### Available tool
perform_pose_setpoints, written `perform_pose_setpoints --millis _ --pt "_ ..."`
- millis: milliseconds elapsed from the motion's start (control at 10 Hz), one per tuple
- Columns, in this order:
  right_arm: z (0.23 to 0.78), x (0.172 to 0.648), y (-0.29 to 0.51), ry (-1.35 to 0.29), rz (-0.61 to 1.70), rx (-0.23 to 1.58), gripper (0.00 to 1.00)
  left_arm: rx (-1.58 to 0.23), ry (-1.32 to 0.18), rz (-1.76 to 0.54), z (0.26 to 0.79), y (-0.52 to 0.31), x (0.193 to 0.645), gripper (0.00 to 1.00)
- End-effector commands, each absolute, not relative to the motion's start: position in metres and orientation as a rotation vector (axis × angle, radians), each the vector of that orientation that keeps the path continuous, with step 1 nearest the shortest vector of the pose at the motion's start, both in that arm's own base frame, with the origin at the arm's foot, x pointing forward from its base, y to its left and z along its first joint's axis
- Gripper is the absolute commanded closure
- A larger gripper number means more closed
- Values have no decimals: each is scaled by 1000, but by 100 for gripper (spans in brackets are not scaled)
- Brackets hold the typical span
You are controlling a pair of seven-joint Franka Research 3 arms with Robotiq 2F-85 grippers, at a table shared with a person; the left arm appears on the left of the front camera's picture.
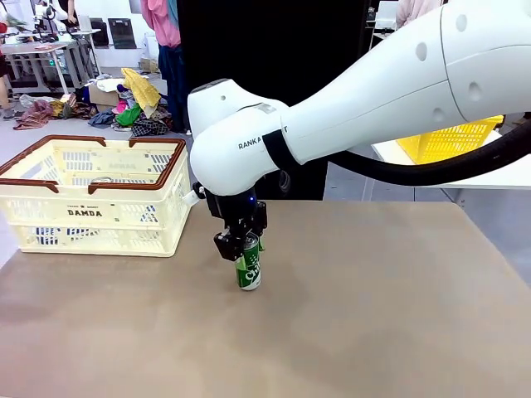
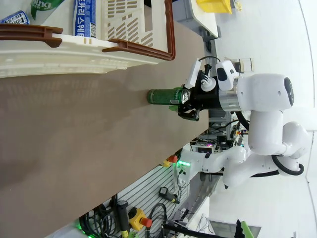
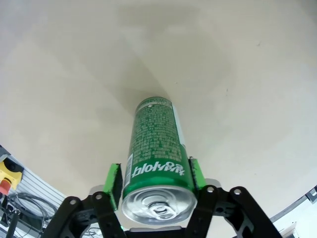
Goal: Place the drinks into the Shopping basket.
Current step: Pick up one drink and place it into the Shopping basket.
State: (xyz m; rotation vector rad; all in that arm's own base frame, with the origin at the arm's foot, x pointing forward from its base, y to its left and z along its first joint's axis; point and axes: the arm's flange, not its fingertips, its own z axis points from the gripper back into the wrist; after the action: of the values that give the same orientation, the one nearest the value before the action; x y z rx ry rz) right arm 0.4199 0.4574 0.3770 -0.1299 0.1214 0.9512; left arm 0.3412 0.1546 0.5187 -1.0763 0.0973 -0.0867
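Table (image 1: 373,332): bare apart from one can and the basket, as far as you can see.
Basket (image 1: 91,214) at far left corner. Left wrist view shows cans already inside: one green (image 2: 44,7), two blue (image 2: 85,20). So part done.
Green can (image 1: 248,265) upright mid-table, well apart from basket, base on table.
Right end effector (image 1: 241,245) over can top, green pads (image 3: 115,182) straddling upper wall; contact or clamped, you cannot tell.
Left end effector: wide open, holding nothing.
Left to do, by judgement: grip, lift, carry to basket.

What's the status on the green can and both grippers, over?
Right gripper straddles green can near its top, pads at its sides, grip unconfirmed. Can upright on table. Shopping basket off to the side, path clear.
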Motion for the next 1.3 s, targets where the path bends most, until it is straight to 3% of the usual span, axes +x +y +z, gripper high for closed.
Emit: perform_pose_setpoints --millis 0,400,700,900,1000,1200 --pt "387 416 451 105 987 -80 0 -1074 101 -103 519 156 337 0" --pt "434 393 443 -5 970 -67 0 -1074 101 -103 519 156 337 0" --pt "506 357 415 -69 904 16 0 -1074 101 -103 519 156 337 0" --pt "565 331 351 -18 744 127 0 -1074 101 -103 519 156 337 0" --pt "582 331 305 49 642 236 0 -1074 101 -103 519 156 337 0" --pt "594 342 198 33 436 511 0 -1074 101 -103 519 156 337 0"
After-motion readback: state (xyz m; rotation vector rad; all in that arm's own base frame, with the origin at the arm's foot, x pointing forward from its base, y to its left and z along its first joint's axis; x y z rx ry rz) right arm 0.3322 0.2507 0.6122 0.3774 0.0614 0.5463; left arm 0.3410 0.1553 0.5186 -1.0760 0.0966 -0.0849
